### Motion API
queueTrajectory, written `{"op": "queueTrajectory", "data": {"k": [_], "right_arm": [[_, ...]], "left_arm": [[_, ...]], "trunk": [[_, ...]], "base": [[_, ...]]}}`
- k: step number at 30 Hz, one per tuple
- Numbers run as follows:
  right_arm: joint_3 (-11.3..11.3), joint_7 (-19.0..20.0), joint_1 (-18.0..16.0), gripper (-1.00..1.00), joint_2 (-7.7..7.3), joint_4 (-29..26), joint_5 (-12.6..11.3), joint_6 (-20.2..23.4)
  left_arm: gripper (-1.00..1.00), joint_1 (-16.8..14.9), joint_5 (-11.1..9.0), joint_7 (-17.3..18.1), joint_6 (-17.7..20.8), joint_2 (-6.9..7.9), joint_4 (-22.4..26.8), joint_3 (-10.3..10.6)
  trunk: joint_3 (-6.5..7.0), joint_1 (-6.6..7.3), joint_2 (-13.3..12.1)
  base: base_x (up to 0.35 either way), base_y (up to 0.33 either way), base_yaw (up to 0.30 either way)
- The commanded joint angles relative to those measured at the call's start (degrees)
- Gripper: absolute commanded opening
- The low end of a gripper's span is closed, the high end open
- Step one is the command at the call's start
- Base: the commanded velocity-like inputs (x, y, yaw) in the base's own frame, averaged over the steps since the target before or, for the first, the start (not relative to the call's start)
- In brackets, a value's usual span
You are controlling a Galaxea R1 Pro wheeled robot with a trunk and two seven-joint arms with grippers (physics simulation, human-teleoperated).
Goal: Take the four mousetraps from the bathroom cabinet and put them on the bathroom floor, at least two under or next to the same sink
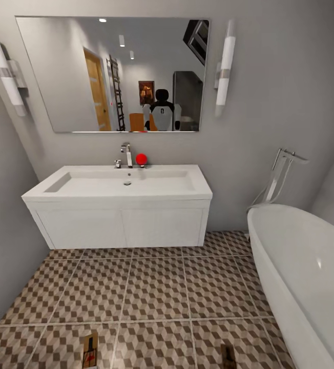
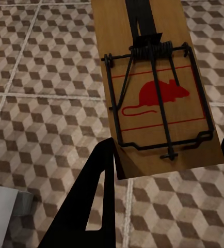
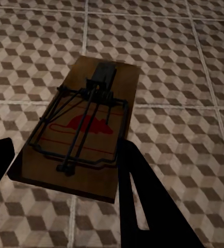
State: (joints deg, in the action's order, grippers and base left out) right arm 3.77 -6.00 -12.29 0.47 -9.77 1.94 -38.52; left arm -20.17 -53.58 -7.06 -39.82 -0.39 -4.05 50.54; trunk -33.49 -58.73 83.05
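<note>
The left gripper [image 2: 166, 155] is clamped on a mousetrap [image 2: 156, 93], its black fingers [image 2: 91, 196] pressing the board's edges, red mouse print facing up. The right gripper [image 3: 65, 170] likewise grips a second mousetrap [image 3: 81, 129]. Both traps hang above the bathroom floor [image 1: 151, 292], at the near edge of the head view [image 1: 90, 349] and [image 1: 228, 355]. Ahead stands a white sink [image 1: 121, 184] with a tap [image 1: 127, 154] under a mirror [image 1: 116, 72]. A bathtub [image 1: 305, 266] crowds the right side.
</note>
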Motion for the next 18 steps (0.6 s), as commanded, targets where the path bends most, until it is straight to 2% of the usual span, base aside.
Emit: {"op": "queueTrajectory", "data": {"k": [1,3,6,8,10,12,18], "right_arm": [[0.4,-0.7,0.0,-1.0,-0.02,-1.4,0.1,1.3],[0.4,-1.1,0.0,-1.0,-0.03,-8.9,0.1,10.2],[0.4,-1.2,0.0,-1.0,-0.03,-15.7,0.1,16.5],[0.4,-1.3,0.0,-1.0,-0.08,-18.4,0.1,18.2],[0.5,-1.2,0.0,-1.0,-0.1,-19.2,0.1,18.0],[0.7,-1.2,0.0,-1.0,-0.12,-19.0,0.2,15.6],[0.8,-1.0,0.0,-1.0,-0.03,-13.2,0.2,10.3]], "left_arm": [[-1.0,0.0,0.6,-0.7,-0.1,-0.02,-0.1,0.3],[-1.0,0.0,0.5,-0.8,-0.1,0.02,-0.1,0.1],[-1.0,0.0,0.5,-0.9,-0.1,0.03,-0.1,0.0],[-1.0,0.0,0.4,-0.9,-0.1,0.04,-0.1,0.0],[-1.0,0.0,0.4,-0.9,-0.1,0.08,-0.1,-0.1],[-1.0,0.0,0.4,-0.9,-0.1,0.11,-0.1,-0.1],[-1.0,0.0,0.4,-0.9,-0.1,0.19,-0.1,0.1]], "trunk": [[-0.06,0.0,0.0],[-0.06,0.0,0.0],[-0.06,0.0,0.0],[-0.06,0.0,0.0],[-0.06,0.0,0.0],[-0.06,0.0,0.0],[-0.06,0.0,0.0]], "base": [[0.0,0.0,0.0],[0.0,0.0,0.0],[0.0,0.0,0.0],[0.0,0.0,0.0],[0.0,0.0,0.0],[0.0,0.0,0.0],[0.0,0.0,0.0]]}}
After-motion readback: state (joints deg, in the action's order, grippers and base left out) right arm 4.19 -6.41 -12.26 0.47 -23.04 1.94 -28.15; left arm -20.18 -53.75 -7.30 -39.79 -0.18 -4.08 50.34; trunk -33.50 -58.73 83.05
